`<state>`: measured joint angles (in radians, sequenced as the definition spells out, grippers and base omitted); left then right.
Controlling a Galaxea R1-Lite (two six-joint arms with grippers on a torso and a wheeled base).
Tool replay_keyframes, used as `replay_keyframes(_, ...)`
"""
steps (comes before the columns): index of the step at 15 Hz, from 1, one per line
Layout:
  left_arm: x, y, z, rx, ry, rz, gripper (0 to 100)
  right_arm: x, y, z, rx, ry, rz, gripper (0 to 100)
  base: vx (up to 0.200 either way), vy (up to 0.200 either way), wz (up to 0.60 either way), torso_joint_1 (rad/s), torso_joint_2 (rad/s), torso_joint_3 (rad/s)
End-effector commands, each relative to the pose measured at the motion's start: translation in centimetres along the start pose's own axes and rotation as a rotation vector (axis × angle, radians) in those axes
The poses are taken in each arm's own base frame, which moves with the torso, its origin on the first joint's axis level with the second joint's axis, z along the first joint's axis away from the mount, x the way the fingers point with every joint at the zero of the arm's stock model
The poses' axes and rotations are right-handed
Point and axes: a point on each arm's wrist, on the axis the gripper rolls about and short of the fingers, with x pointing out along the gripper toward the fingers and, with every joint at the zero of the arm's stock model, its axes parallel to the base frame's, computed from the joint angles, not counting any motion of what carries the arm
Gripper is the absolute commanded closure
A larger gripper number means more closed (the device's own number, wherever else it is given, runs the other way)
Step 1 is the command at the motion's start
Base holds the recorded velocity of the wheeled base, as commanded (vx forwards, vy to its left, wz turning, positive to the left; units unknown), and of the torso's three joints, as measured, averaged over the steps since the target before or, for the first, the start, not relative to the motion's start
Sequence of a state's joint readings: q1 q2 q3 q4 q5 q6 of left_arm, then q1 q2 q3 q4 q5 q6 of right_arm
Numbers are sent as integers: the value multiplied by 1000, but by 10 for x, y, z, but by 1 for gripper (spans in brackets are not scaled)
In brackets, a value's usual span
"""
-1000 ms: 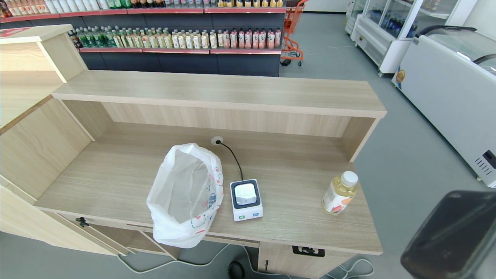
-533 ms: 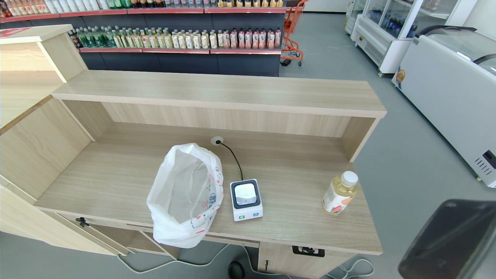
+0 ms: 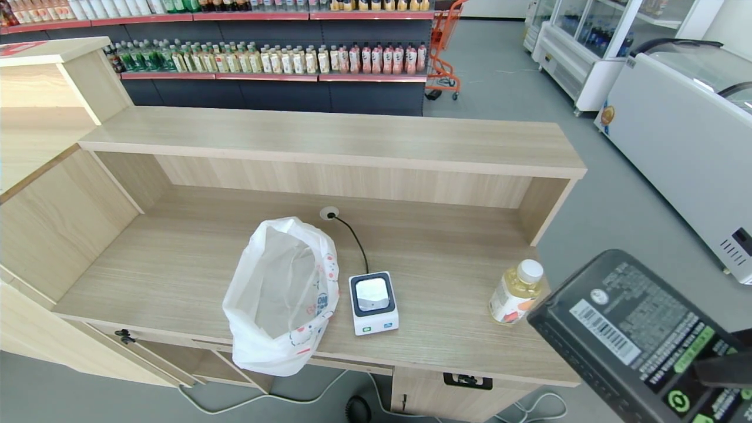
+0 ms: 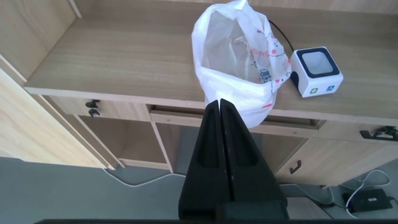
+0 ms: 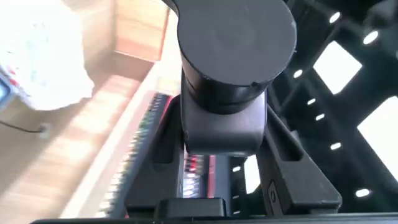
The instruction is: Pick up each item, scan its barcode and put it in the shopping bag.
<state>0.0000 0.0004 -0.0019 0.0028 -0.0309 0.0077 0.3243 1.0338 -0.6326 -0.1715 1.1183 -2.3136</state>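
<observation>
Left claw (image 4: 219, 102) pressed closed, gripping nothing, angled forward and down

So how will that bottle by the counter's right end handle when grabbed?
The bottle stands tall and narrow near the counter edge, so a nudge would likely tip it. It looks nearly full, so probably heavy for its size. Round sides: may roll if toppled.

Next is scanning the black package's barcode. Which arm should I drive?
Right. The right gripper holds the black package, barcode label up, by the right end of the counter, away from the scanner. The left gripper is shut, empty, high before the shopping bag.
</observation>
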Motion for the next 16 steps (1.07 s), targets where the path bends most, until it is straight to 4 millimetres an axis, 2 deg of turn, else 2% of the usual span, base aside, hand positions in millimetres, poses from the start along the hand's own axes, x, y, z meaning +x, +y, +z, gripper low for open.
replay_keyframes(1, 0, 0, 0, 0, 0, 0, 100, -24, 25, 18, 672, 191, 196, 100, 0, 0, 0, 0, 0, 0)
replay_keyframes(2, 0, 0, 0, 0, 0, 0, 100, -39, 19, 18, 750, 323, 212, 100, 0, 0, 0, 0, 0, 0)
replay_keyframes(3, 0, 0, 0, 0, 2, 0, 100, -43, 25, 25, 944, 335, 197, 100, 0, 0, 0, 0, 0, 0)
replay_keyframes(4, 0, 0, 0, 0, 2, 0, 100, -43, 19, 21, 1041, 341, 174, 100, 0, 0, 0, 0, 0, 0)
replay_keyframes(6, 0, 0, 0, 2, 0, 0, 100, -38, -4, 2, 1322, 317, 106, 100, 0, 0, 0, 0, 0, 0)
replay_keyframes(7, 0, 0, 0, 0, 0, 0, 100, -42, -10, -15, 1445, 377, 66, 100, 0, 0, 0, 0, 0, 0)
replay_keyframes(8, 0, 0, 0, 0, 2, 0, 100, -44, -15, -20, 1592, 407, 21, 100, 0, 0, 0, 0, 0, 0)
replay_keyframes(9, 0, 0, 0, 0, 0, 0, 100, -47, -33, -23, 1968, 443, -109, 100, 0, 0, 0, 0, 0, 0)
replay_keyframes(11, 0, 0, 0, 0, 2, 0, 100, -49, -45, -24, 2333, 489, -289, 100, 0, 0, 0, 0, 0, 0)
replay_keyframes(12, 0, 0, 0, 2, 0, 0, 100, -48, -34, -28, 2557, 524, -430, 100, 0, 0, 0, 0, 0, 0)
replay_keyframes(15, 0, 0, 0, 0, 2, 0, 100, -44, 15, -25, 2704, 692, -503, 100, 0, 0, 0, 0, 0, 0)
replay_keyframes(16, 0, 0, 0, 0, 0, 0, 100, -43, 21, -23, 2718, 733, -508, 100, 0, 0, 0, 0, 0, 0)
